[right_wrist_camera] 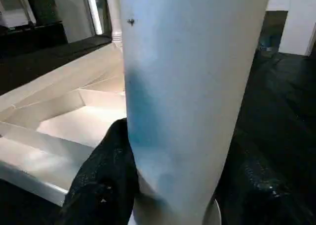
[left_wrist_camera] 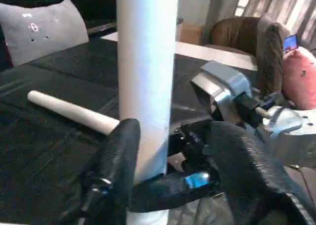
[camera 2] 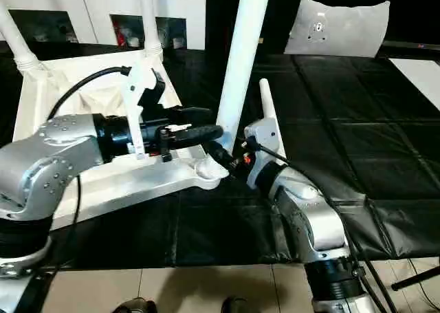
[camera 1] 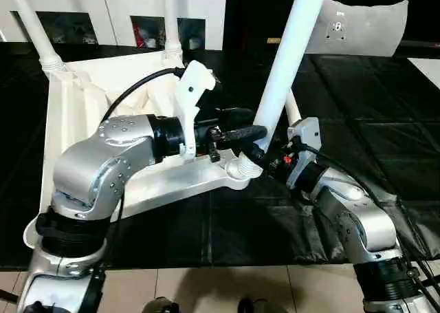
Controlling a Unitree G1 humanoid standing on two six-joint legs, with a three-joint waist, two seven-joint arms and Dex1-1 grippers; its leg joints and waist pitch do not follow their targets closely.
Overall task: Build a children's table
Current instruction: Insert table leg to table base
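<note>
The white table top lies upside down on the black mat, ribbed underside up. Two white legs stand in its far corners. A third leg leans up from the near right corner socket. My left gripper is open and straddles this leg low down; one finger touches it and the other stands a little off. From the other side, my right gripper is shut on the same leg, just above the socket. The fourth leg lies on the mat behind my right wrist.
White cabinets with glass doors line the back wall. A grey-white panel with small holes leans at the back right. The black mat spreads to the right, and tiled floor begins at its near edge.
</note>
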